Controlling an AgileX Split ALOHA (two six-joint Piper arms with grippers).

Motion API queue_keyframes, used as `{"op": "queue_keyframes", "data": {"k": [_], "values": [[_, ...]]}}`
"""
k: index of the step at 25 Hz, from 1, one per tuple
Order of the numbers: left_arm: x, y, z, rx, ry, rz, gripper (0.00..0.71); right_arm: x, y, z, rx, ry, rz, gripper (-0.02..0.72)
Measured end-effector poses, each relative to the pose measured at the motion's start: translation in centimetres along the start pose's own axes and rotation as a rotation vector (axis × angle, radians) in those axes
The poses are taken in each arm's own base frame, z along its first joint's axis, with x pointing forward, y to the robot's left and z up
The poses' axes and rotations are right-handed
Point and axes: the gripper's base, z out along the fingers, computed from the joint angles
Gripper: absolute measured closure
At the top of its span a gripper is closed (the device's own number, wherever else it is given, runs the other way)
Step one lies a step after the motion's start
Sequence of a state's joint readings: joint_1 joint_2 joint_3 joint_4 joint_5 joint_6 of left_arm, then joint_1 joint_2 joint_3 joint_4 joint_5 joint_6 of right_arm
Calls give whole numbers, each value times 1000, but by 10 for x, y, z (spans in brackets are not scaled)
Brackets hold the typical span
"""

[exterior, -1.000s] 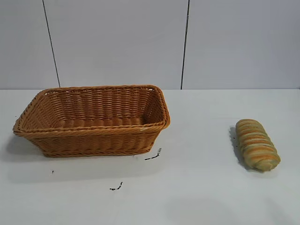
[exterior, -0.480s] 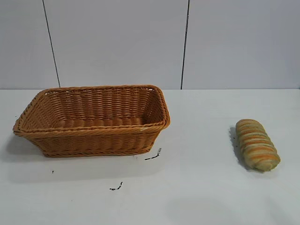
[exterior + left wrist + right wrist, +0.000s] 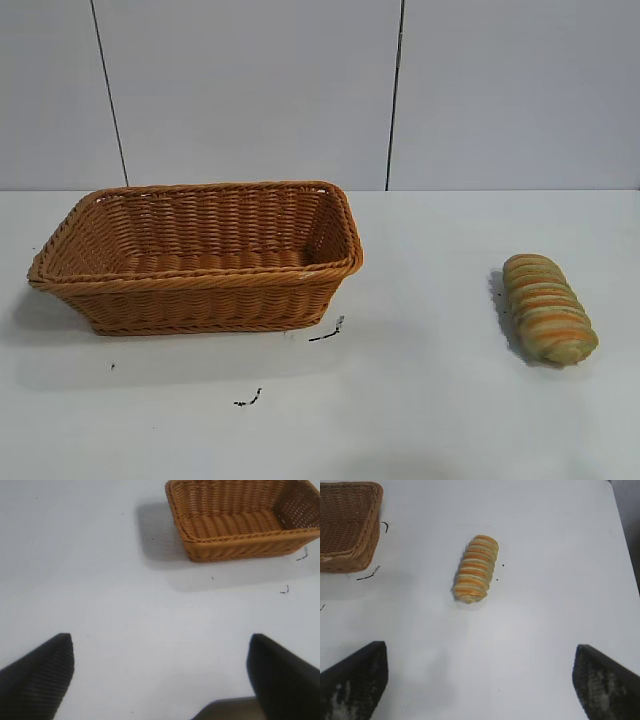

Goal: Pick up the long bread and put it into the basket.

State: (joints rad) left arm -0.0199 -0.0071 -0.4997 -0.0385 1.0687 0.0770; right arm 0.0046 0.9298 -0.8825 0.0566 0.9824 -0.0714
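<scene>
The long bread (image 3: 548,307), a tan loaf with orange-brown and pale stripes, lies on the white table at the right; it also shows in the right wrist view (image 3: 475,569). The basket (image 3: 200,255), a large orange-brown wicker one, stands empty at the left and shows in the left wrist view (image 3: 240,520) and in part in the right wrist view (image 3: 347,525). My right gripper (image 3: 480,672) is open and empty, above the table, short of the bread. My left gripper (image 3: 160,672) is open and empty, well apart from the basket. Neither gripper shows in the exterior view.
Small dark marks (image 3: 327,332) lie on the white table (image 3: 420,400) in front of the basket's right corner. A grey wall with two dark vertical seams stands behind. The table's edge (image 3: 620,525) shows beyond the bread in the right wrist view.
The bread and the basket have not moved. A faint shadow on the table at the bottom of the exterior view has shifted lower.
</scene>
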Motion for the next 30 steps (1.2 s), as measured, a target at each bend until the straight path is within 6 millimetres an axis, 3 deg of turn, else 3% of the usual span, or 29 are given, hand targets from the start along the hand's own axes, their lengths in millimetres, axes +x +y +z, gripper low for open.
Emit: {"op": "queue_keyframes", "data": {"k": [6,11,16,20,30], "values": [[0,0,0,0,0,0,18,-49,-5,72,-8,203,13,14],[0,0,0,0,0,0,18,-74,-8,131,-14,315,18,14],[0,0,0,0,0,0,18,-89,7,172,-39,344,-34,14],[0,0,0,0,0,0,18,-91,7,200,-27,363,3,14],[0,0,0,0,0,0,18,-68,5,272,-11,448,17,14]]}}
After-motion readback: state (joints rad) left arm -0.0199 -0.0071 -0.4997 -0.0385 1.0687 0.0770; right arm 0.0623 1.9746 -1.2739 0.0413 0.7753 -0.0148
